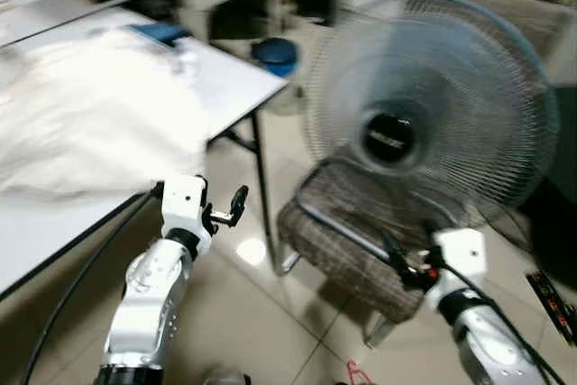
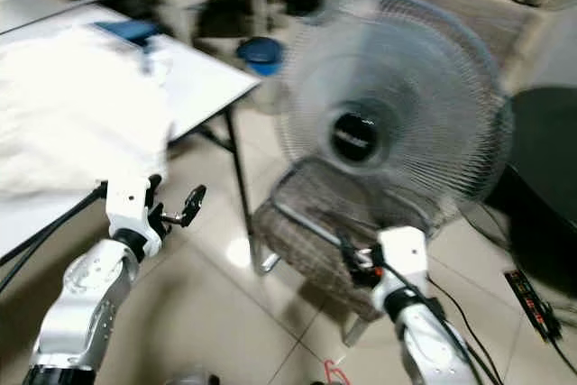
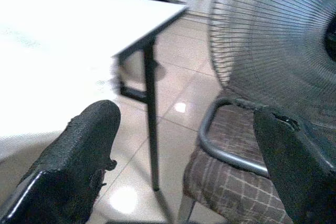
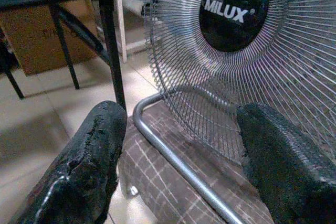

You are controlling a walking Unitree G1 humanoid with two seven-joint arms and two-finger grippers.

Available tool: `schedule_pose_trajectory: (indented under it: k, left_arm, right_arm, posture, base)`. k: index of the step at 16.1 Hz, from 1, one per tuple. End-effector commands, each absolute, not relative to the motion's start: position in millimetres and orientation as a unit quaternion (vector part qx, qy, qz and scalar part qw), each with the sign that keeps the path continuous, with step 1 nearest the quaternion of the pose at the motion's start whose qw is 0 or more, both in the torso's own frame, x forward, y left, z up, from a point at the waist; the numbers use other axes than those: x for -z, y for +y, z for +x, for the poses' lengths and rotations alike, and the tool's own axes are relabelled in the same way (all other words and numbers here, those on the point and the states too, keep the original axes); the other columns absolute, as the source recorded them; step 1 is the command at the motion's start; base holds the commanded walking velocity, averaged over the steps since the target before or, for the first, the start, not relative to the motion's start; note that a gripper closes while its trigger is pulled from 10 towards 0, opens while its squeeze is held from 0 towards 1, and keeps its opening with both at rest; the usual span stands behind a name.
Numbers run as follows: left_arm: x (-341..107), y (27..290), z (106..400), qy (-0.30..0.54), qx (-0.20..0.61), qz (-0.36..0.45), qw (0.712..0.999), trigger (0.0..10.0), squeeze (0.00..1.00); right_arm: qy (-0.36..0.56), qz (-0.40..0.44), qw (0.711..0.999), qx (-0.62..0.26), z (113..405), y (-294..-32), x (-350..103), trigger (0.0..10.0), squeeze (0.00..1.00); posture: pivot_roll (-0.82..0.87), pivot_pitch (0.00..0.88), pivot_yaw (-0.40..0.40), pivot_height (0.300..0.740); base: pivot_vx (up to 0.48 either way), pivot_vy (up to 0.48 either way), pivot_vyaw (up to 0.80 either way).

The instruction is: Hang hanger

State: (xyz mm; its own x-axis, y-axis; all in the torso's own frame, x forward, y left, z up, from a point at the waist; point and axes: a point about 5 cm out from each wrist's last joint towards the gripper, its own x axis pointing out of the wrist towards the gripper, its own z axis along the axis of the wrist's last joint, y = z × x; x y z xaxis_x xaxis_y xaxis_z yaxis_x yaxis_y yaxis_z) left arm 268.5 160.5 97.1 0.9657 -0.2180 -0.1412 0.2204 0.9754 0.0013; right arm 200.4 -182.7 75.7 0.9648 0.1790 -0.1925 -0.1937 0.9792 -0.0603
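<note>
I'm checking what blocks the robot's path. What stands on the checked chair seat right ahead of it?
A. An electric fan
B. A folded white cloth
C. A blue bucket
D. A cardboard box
A: the fan, with its round wire grille and black hub, stands on the checked chair just beyond the open right gripper.

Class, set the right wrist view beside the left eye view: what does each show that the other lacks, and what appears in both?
Right wrist view alone: the MILUX lettering on the fan hub and a cardboard box under the table.

Left eye view alone: both silver arms, the left end effector, white cloth on the tabletop, a blue round object on the floor.

Shared: the fan, the plaid chair with its metal frame, the white table, the right end effector open.
</note>
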Motion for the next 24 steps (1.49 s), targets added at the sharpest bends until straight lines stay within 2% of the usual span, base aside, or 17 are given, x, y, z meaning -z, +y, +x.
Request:
schedule_pose_trajectory:
  k: [1,2,3,7,11,13,15,18,19,21,22,24]
  left_arm:
    - [-104,154,269,0.072,0.124,0.002,0.990,10.0,0.00]
    - [-106,151,269,0.078,0.135,-0.004,0.988,10.0,0.00]
    - [-114,141,267,0.074,0.188,-0.015,0.979,10.0,0.00]
    - [-118,137,275,0.085,0.165,-0.020,0.982,10.0,0.00]
    - [-115,151,284,0.102,0.136,-0.006,0.985,10.0,0.00]
    - [-115,165,287,0.110,0.102,-0.009,0.989,10.0,0.00]
    - [-131,163,284,0.084,0.106,-0.020,0.991,10.0,0.00]
    - [-123,170,264,0.091,0.087,0.015,0.992,10.0,0.00]
    - [-123,174,260,0.089,0.077,-0.002,0.993,10.0,0.00]
    - [-134,163,278,0.091,0.122,0.009,0.988,10.0,0.00]
    - [-128,158,274,0.094,0.140,0.002,0.986,10.0,0.00]
    - [-118,150,270,0.098,0.154,0.037,0.982,10.0,0.00]
  right_arm:
    - [0.085,-0.027,0.992,-0.089,202,-185,-84,10.0,0.00]
    - [0.085,-0.025,0.992,-0.089,203,-185,-87,10.0,0.00]
    - [0.081,-0.018,0.991,-0.103,207,-180,-96,10.0,0.00]
    - [0.089,-0.027,0.992,-0.081,205,-183,-103,10.0,0.00]
    - [0.112,-0.021,0.993,-0.036,213,-189,-99,10.0,0.00]
    - [0.101,0.006,0.994,-0.039,217,-185,-104,10.0,0.00]
    - [0.082,0.012,0.992,-0.090,230,-176,-118,10.0,0.00]
    - [0.099,-0.013,0.986,-0.131,232,-171,-110,10.0,0.00]
    - [0.089,-0.004,0.987,-0.132,234,-168,-114,10.0,0.00]
    - [0.069,-0.037,0.992,-0.102,243,-173,-123,10.0,0.00]
    - [0.080,-0.026,0.993,-0.086,234,-178,-115,10.0,0.00]
    - [0.104,-0.034,0.992,-0.070,216,-184,-99,10.0,0.00]
  posture:
    - [0.02,0.000,0.002,0.740]
    - [0.02,0.000,0.004,0.740]
    - [-0.02,0.000,0.022,0.740]
    - [-0.03,0.000,0.018,0.740]
    - [-0.04,0.000,0.041,0.740]
    - [0.01,0.000,0.003,0.740]
    - [0.06,0.000,-0.044,0.740]
    - [0.11,0.000,-0.085,0.740]
    - [0.11,0.000,-0.083,0.740]
    - [0.07,0.000,-0.057,0.740]
    - [0.06,0.000,-0.032,0.740]
    - [0.05,0.000,0.009,0.740]
  base:
    - [0.000,0.000,0.80]
    - [0.000,0.000,0.80]
    - [0.000,0.000,0.80]
    - [0.000,0.000,0.80]
    - [0.000,0.000,0.80]
    - [0.000,0.000,0.80]
    - [0.000,0.000,0.80]
    - [0.000,0.000,0.80]
    - [0.000,0.000,0.80]
    - [0.000,0.000,0.80]
    - [0.000,0.000,0.80]
    - [0.000,0.000,0.80]
